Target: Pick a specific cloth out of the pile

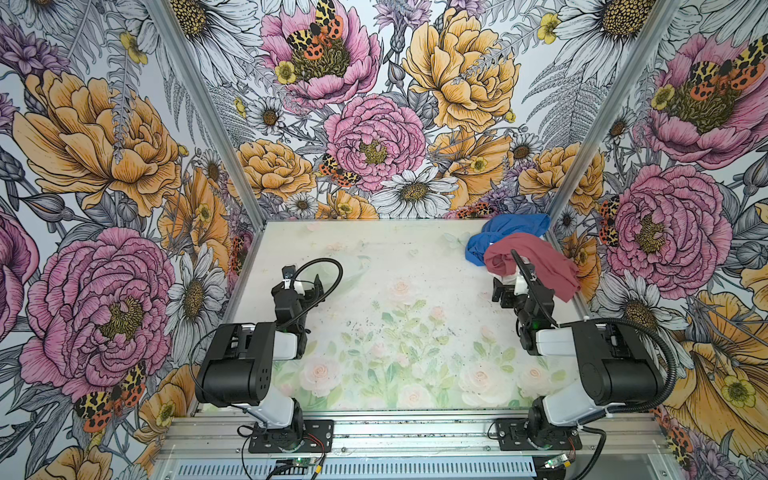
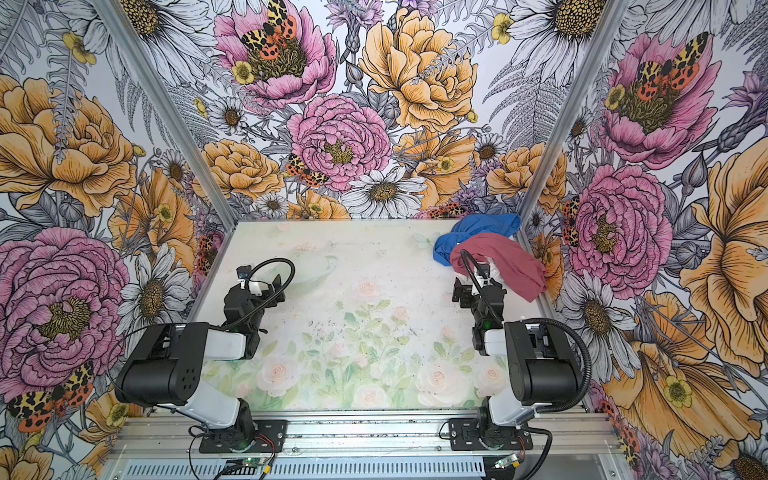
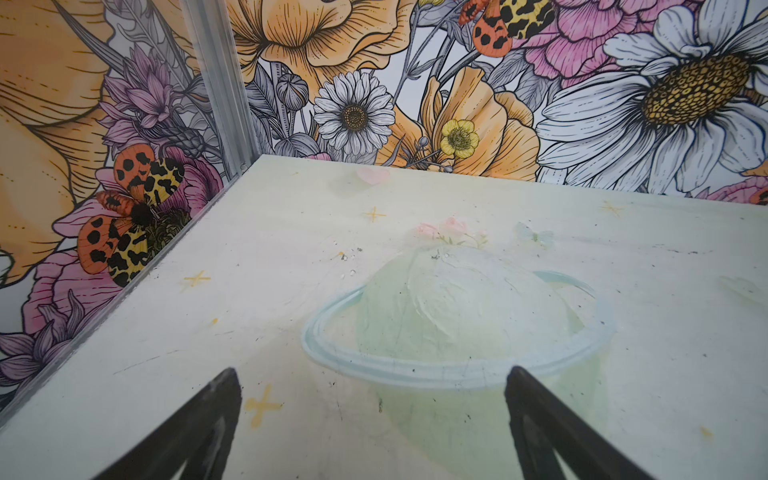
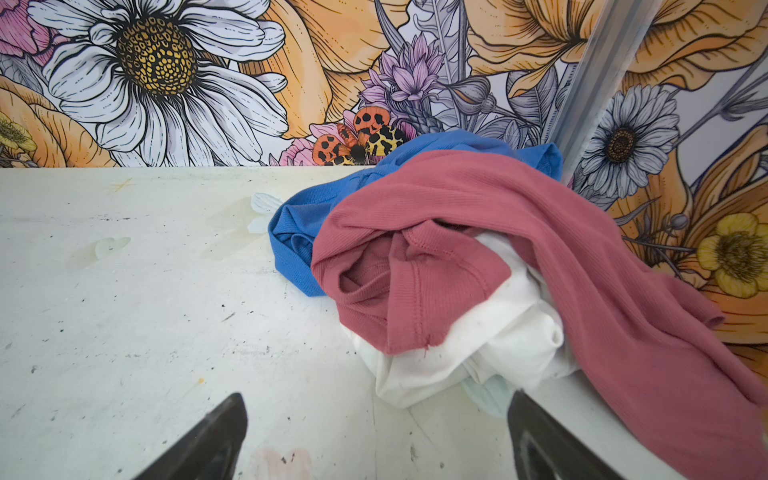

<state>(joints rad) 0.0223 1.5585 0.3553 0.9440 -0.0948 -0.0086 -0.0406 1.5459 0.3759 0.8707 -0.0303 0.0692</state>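
The white cloth (image 4: 490,345) peeks out under the red cloth (image 4: 478,195), just in front of the right claw (image 4: 376,397), which is open.

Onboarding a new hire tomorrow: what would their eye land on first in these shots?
The loud floral wallpaper on all three walls hits first. Then the pile in the table's far right corner: a dusty red-maroon cloth draped over a bright blue cloth and the white cloth. The right gripper faces the pile, open; the left gripper, also open, is far from it.
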